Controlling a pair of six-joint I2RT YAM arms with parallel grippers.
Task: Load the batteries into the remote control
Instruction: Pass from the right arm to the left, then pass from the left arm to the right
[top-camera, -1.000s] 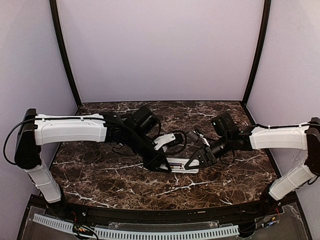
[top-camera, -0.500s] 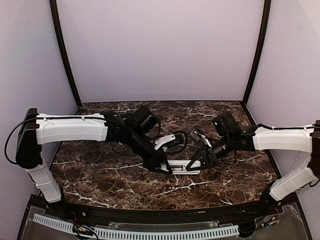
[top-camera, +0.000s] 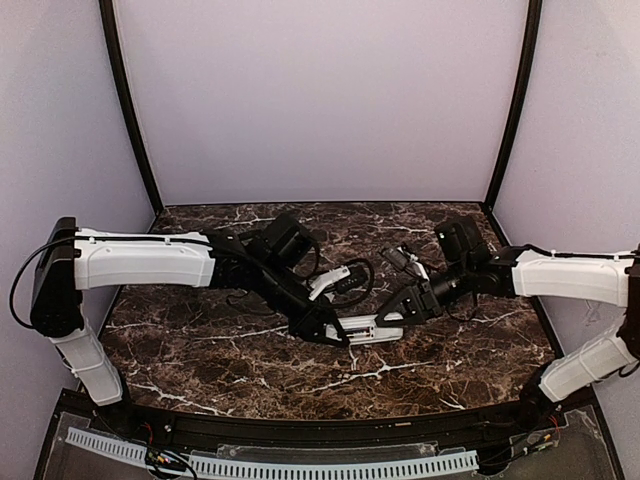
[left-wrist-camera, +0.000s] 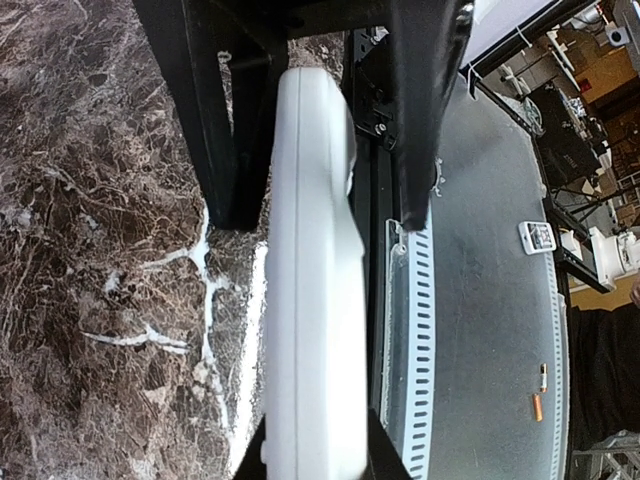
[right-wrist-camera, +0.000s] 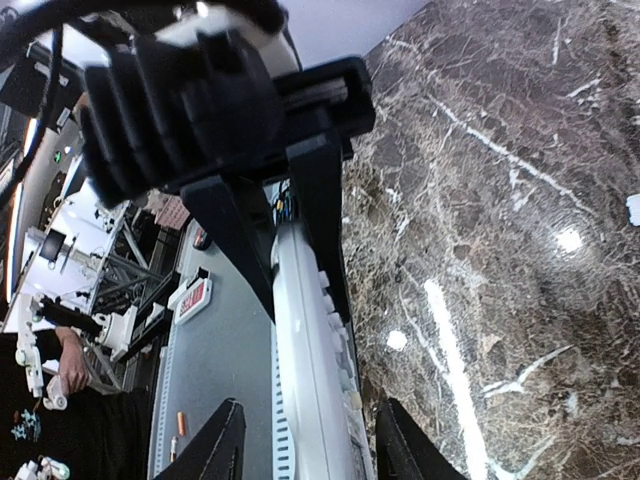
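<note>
The white remote control (top-camera: 368, 327) is held on edge just above the marble table (top-camera: 200, 350), between the two arms. My left gripper (top-camera: 334, 331) straddles its left end, open; in the left wrist view a gap shows beside the remote control (left-wrist-camera: 310, 300) at the left gripper (left-wrist-camera: 315, 452). My right gripper (top-camera: 402, 311) is shut on the other end. In the right wrist view both fingers press the remote control (right-wrist-camera: 305, 340) at the right gripper (right-wrist-camera: 305, 440). Two small battery-like cylinders (left-wrist-camera: 538, 392) lie on the grey floor beyond the table.
The table's near edge carries a slotted white cable duct (top-camera: 300, 466) and a black rail. Dark posts and pale walls close in the back and sides. A small white piece (right-wrist-camera: 633, 208) lies on the marble in the right wrist view.
My left gripper is open around the remote's left end. My right gripper, shut on the remote before, has stayed shut and shifted slightly back and right; the remote has tilted and shifted slightly.
</note>
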